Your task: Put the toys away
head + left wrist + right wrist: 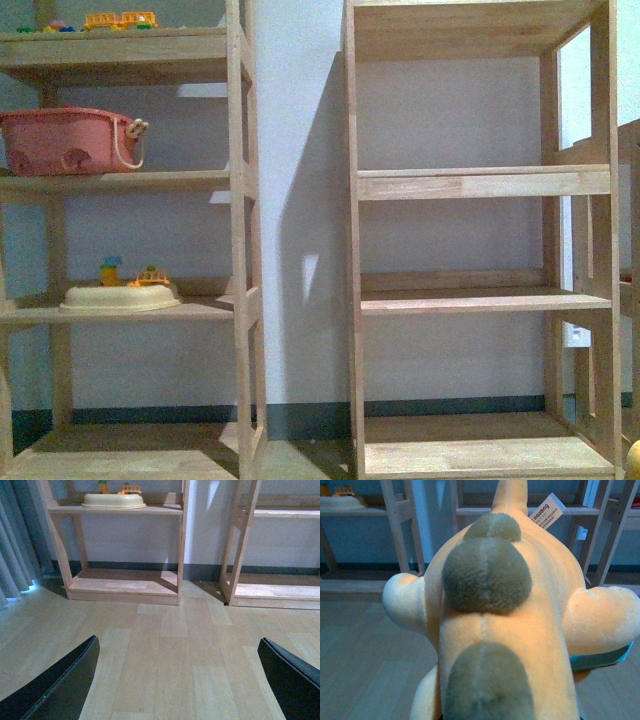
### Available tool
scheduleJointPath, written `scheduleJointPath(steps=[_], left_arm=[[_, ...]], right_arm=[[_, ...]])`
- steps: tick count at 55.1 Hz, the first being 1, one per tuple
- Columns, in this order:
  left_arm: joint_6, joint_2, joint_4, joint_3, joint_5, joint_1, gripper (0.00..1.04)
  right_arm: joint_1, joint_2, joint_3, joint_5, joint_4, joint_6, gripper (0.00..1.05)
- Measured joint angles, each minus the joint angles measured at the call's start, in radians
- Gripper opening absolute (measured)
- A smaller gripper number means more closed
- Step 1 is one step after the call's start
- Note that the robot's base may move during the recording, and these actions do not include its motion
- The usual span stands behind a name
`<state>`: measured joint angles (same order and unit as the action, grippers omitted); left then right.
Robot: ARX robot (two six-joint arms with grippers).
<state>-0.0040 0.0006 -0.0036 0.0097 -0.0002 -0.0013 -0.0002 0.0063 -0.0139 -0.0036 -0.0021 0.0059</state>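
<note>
The orange-yellow plush animal (pixel 520 630) fills the right wrist view, with brownish nubs along its back, stubby pale limbs at both sides and a white tag at its far end. My right gripper is shut on it; its fingers are hidden under the plush. A small yellow bit of the plush shows at the front view's bottom right corner (pixel 634 460). My left gripper (pixel 177 680) is open and empty above the wooden floor, its black fingers (pixel 60 685) wide apart. Both face the wooden shelf units.
Two wooden shelf units stand against the wall, left (pixel 240 250) and right (pixel 480 185). The left one holds a pink basket (pixel 65 140), a cream tray (pixel 118 297) and small plastic toys (pixel 120 20). A curtain (pixel 15 540) hangs left. A teal object (pixel 600 660) lies below the plush.
</note>
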Motion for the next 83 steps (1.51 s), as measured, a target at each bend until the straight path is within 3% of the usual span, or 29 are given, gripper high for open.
scheduleJointPath(steps=[83], left_arm=[[0.000,0.000,0.000,0.000,0.000,0.000,0.98]], right_arm=[[0.000,0.000,0.000,0.003,0.000,0.000,0.07]])
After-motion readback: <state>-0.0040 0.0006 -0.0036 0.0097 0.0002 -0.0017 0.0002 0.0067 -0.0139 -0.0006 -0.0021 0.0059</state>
